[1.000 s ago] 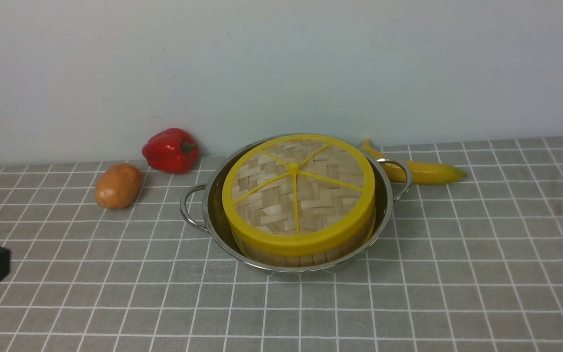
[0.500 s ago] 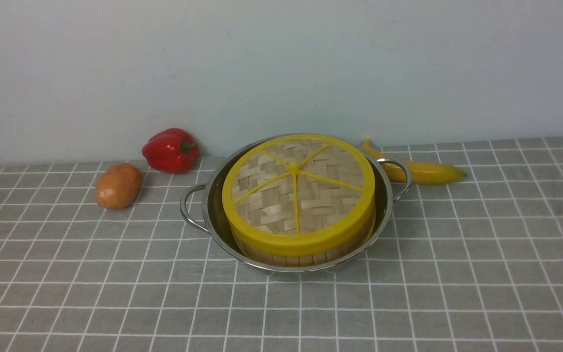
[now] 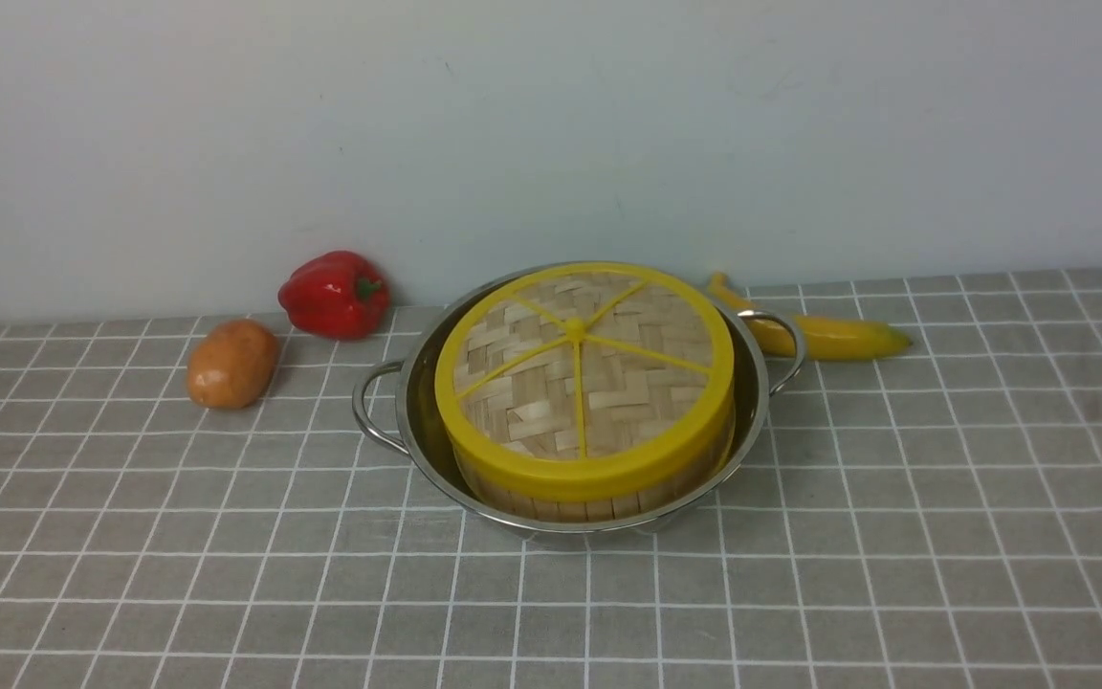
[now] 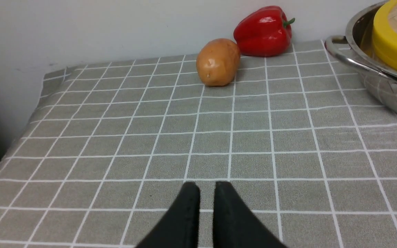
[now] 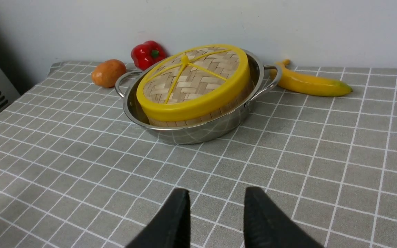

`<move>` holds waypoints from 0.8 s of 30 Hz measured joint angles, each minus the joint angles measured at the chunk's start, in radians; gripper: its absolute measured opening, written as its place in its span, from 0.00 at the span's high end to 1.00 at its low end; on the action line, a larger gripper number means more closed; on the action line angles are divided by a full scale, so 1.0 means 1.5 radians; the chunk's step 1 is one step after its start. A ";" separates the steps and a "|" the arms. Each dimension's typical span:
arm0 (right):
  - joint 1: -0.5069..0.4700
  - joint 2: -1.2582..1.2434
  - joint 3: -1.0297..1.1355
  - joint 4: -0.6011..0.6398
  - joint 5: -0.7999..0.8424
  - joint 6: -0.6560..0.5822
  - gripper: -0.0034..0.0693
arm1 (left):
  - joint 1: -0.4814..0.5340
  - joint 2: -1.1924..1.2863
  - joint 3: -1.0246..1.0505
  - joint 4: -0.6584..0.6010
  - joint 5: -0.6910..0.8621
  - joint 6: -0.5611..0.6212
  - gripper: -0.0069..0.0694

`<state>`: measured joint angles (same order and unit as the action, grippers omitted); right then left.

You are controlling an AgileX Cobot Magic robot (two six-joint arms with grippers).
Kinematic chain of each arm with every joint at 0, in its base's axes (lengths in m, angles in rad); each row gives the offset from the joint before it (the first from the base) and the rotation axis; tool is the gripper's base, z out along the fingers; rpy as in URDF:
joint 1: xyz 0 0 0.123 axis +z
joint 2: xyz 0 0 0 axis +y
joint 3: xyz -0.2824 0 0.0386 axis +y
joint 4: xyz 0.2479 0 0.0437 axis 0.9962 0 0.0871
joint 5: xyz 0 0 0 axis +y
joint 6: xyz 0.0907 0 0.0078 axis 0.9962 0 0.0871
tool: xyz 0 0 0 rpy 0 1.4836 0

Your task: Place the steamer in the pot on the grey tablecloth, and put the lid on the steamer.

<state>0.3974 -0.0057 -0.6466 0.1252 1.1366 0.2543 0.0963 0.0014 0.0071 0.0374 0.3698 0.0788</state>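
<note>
I find the lid point(image 3: 584, 368) seated on the steamer point(image 3: 589, 500), which stands inside the pot point(image 3: 417, 421) on the grey tablecloth point(image 3: 895, 536). The lid's yellow rim sits slightly tilted, higher on the far side. Only a strip of the steamer's wooden wall shows under the lid; its base is hidden.

Left jaws point(image 4: 206, 187): the tips stand a narrow slit apart, gripping nothing, low over bare cloth. Ahead of them lies open cloth up to a potato point(image 4: 218, 61) and a red pepper point(image 4: 263, 31) at the wall; the pot's handle is ahead and off to one side, well apart. The cloth's edge drops off on the other side.

Right jaws point(image 5: 215, 203): spread, gripping nothing, over bare cloth. The pot lies ahead of them with clear cloth between; a banana point(image 5: 308, 84) lies beyond, just beside the pot's right handle.

Neither arm shows in the front view, so I cannot read the arm poses.
</note>
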 joint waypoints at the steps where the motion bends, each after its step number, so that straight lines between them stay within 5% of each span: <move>1: 0.000 0.000 0.000 0.000 0.000 0.000 0.62 | 0.000 0.000 0.000 0.000 0.000 0.000 0.82; 15: -0.041 0.000 0.001 -0.016 -0.011 -0.001 0.62 | 0.000 0.000 0.000 0.000 0.000 0.000 0.80; 24: -0.252 0.001 0.168 -0.102 -0.352 -0.001 0.62 | 0.001 0.000 0.000 0.000 0.000 0.000 0.78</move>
<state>0.0187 -0.0046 -0.3948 -0.0272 0.6084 0.2535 0.0972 0.0014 0.0071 0.0374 0.3695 0.0788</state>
